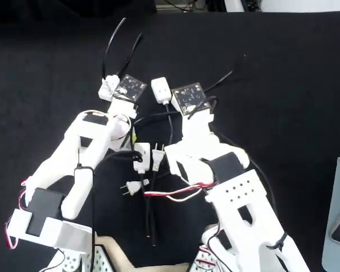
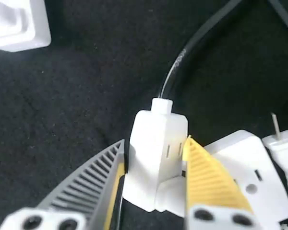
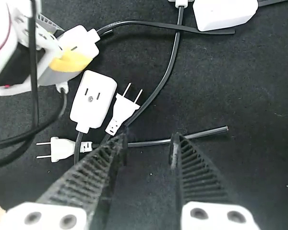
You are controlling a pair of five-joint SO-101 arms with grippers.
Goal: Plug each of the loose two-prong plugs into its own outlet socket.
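Two loose plugs lie on the black bench [image 1: 283, 68]: the first plug [image 3: 55, 149] just nearer than the free socket [image 3: 90, 99], the second plug [image 3: 122, 108] just beside it. Near the free socket the right end effector [image 3: 149, 141] hangs with fingers apart over a black cable [image 3: 201, 133]. Just beyond the free socket, the left end effector [image 2: 155, 141] closes on another socket [image 2: 158, 153]. Farther beyond lie a white block [image 1: 109, 88] and a second white block [image 1: 160, 89].
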